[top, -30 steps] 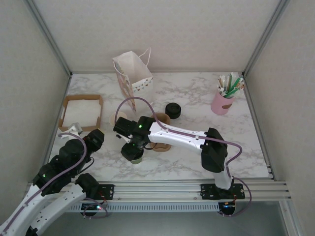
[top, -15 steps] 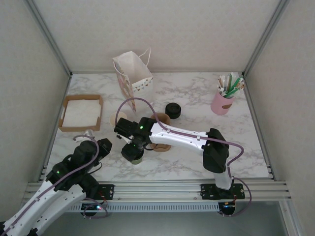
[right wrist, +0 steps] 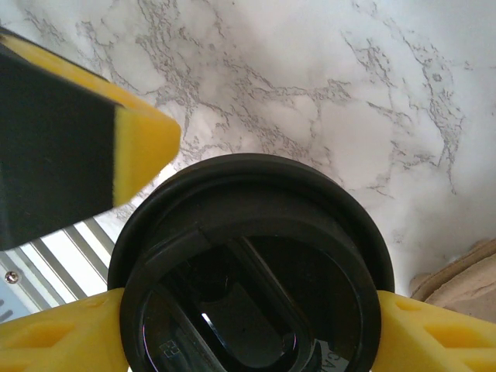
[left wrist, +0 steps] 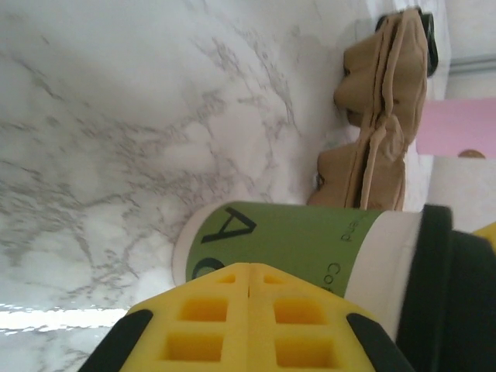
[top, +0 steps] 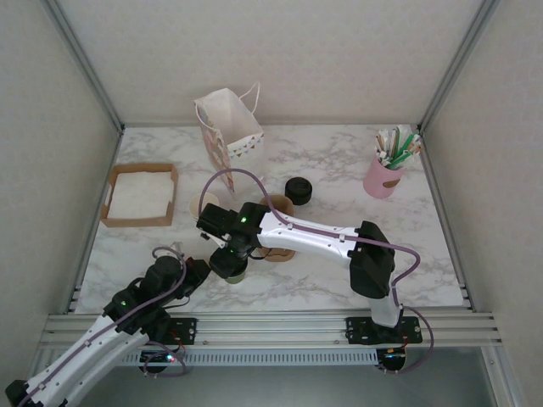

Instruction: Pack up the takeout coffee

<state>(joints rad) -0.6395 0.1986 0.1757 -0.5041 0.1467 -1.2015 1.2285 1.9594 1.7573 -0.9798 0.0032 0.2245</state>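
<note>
In the lower middle of the left wrist view, the takeout coffee (left wrist: 287,244) stands upright on the marble table (left wrist: 116,116), near the brown cardboard carrier (left wrist: 380,116). In the top view, the right gripper (top: 230,259) reaches down over the cup. Its yellow pads (right wrist: 58,337) are set wide against opposite sides of the black lid (right wrist: 248,232). The left gripper (left wrist: 248,291), just beside the cup, has its fingers pressed together on nothing.

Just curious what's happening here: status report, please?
Right gripper clamped on takeout coffee, at lid. Left gripper shut, empty, alongside. Cardboard carrier close by.
</note>
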